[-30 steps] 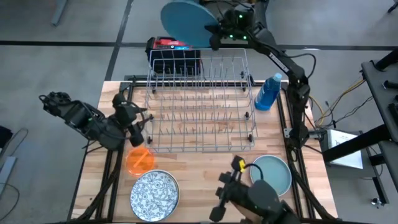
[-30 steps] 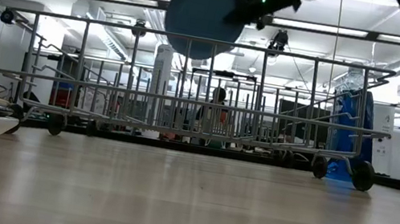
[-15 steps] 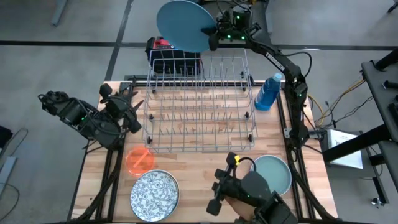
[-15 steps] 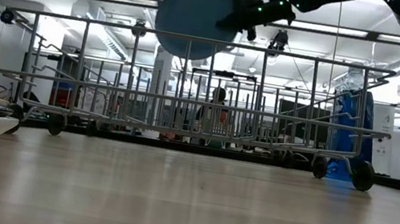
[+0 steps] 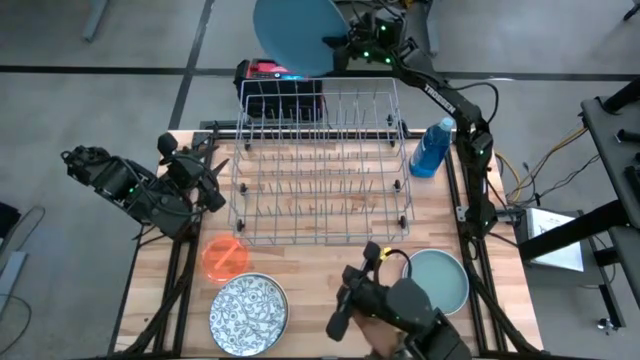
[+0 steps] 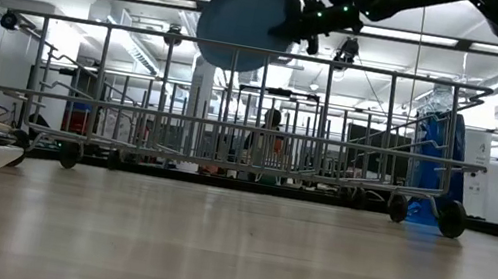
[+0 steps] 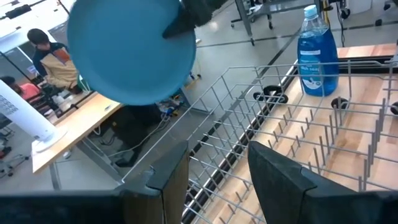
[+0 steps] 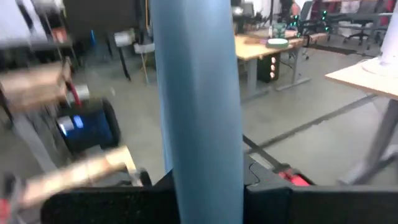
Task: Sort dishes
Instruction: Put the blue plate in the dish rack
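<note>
Step in hand: seating the large blue plate (image 5: 296,35) in the wire rack (image 5: 322,165); judged advice: keep the plate on edge, line it up with a gap between tines, lower slowly.
Right gripper (image 5: 340,45): clamped on the plate's rim, at 12 o'clock of the table, above the rack's far edge.
Plate relative to gripper: extends toward 9 o'clock from the fingers.
Left gripper (image 7: 214,171): jaws apart, holding nothing; waits at 9 o'clock beside the rack.
Remaining dishes: patterned plate (image 5: 248,309), orange plate (image 5: 224,256), teal plate (image 5: 438,279) lie near 6 o'clock.
</note>
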### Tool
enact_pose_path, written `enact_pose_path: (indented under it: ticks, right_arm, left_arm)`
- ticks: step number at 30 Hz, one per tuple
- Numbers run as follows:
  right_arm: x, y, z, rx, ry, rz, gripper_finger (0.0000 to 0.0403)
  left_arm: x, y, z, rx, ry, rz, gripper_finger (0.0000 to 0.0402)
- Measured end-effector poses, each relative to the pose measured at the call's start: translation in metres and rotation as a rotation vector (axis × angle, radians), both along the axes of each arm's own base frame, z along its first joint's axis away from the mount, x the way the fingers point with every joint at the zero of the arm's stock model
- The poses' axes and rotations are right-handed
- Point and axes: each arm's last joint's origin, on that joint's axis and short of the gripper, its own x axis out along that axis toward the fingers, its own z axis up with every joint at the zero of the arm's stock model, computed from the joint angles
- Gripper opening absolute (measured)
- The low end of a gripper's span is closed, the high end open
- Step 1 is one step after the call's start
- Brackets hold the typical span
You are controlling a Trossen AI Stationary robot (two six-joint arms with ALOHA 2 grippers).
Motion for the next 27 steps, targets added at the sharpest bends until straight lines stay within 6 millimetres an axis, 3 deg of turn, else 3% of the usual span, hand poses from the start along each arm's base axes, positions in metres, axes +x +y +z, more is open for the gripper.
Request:
enact_pose_path:
  ticks: [3, 9, 27]
  right_arm:
    - [0.009, 0.004, -0.007, 0.057, -0.061, 0.012, 0.0007]
    - [0.027, 0.015, -0.033, 0.046, -0.012, 0.061, 0.0007]
    - [0.035, 0.018, -0.082, -0.076, 0.167, 0.114, 0.0008]
  left_arm:
    - [0.0, 0.0, 0.0, 0.003, 0.002, 0.001, 0.0155]
    - [-0.002, 0.001, 0.0, 0.006, 0.006, 0.002, 0.0155]
    - [-0.006, 0.003, 0.0, -0.001, -0.003, 0.005, 0.0155]
